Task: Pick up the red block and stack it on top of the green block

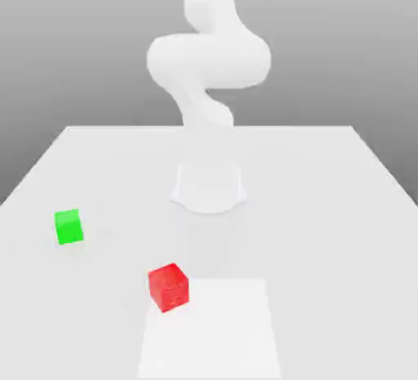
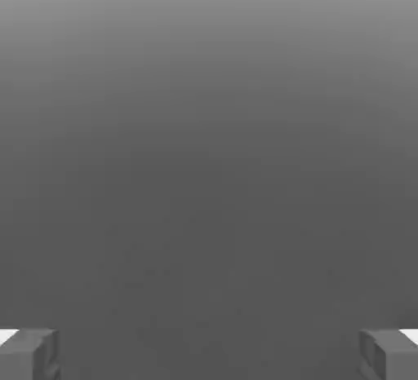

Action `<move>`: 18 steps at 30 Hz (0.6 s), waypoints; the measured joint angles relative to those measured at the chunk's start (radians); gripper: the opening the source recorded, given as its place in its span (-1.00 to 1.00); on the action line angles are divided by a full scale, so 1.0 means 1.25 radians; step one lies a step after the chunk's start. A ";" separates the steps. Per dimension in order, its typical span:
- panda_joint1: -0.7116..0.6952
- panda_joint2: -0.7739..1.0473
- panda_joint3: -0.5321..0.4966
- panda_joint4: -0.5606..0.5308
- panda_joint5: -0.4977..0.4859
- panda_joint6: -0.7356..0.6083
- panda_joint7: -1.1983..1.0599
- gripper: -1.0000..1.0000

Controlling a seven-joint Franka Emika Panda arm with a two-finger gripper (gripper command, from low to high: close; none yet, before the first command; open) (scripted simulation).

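Note:
The red block (image 1: 168,287) rests on the white table (image 1: 326,207) near its front, a little toward the exterior view's left. Farther to that side and slightly further back, the green block (image 1: 68,227) sits on the table by itself, well apart from the red one. In the hand view my gripper (image 2: 209,355) is open: its two grey fingertips (image 2: 29,354) stand far apart with nothing between them, against a plain grey background. No block is near the fingers there.
The white arm (image 1: 208,60) rises from its round base (image 1: 208,187) at the table's middle back. A brighter white rectangular patch (image 1: 212,333) lies at the table's front edge, just beside the red block on the exterior view's right.

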 joint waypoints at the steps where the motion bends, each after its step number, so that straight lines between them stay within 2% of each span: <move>1: 0.007 0.027 -0.015 -0.022 -0.002 0.019 -0.027 0.00; 12: 0.061 0.326 -0.155 -0.260 -0.018 0.227 -0.330 0.00; 18: 0.061 0.536 -0.200 -0.391 -0.021 0.371 -0.515 0.00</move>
